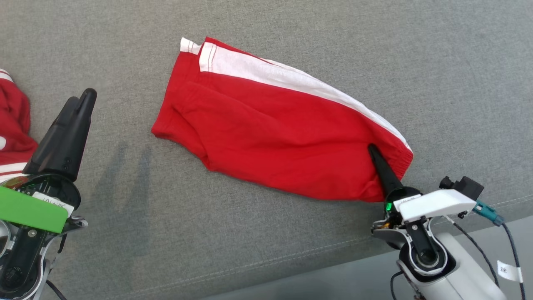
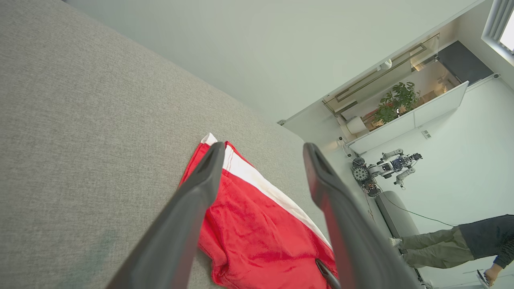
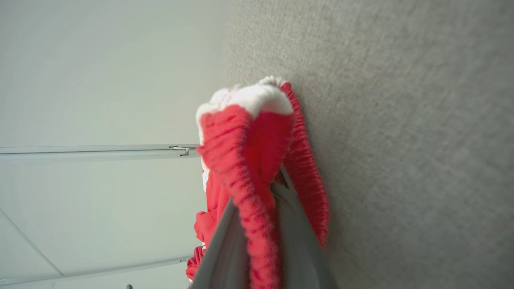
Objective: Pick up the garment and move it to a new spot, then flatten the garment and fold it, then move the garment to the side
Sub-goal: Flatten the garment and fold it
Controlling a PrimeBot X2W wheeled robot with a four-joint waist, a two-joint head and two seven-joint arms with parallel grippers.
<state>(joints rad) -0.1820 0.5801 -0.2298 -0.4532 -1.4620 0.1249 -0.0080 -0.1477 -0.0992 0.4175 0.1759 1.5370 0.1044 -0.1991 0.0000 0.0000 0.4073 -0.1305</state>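
from the head view, the red garment (image 1: pixel 270 133) lies slantwise on the grey cushion (image 1: pixel 125 233), with its white stripe along the far side and its leg hems toward the upper left. the right gripper (image 1: pixel 377 160) is at the waistband end, lower right, one dark finger lying over the cloth. the left gripper (image 1: pixel 83 100) hangs well apart from it at the lower left, near a second red garment (image 1: pixel 12 121) at the border. the cushion's front edge (image 1: pixel 458 216) runs just beside the right wrist, so i'd carry the load up and away from it, into the bare grey stretch beyond.

in the left wrist view its two fingers (image 2: pixel 200 188) stand apart with nothing between them, and the hem end lies ahead of them. a person (image 2: pixel 453 241) is off past the cushion's end, well clear.

in the right wrist view the jaws are clamped on the gathered waistband (image 3: pixel 241 132), which bunches over the tips. the hold looks to be on one corner only, so i'd lift slowly and high enough that the trailing legs don't drag and crumple.
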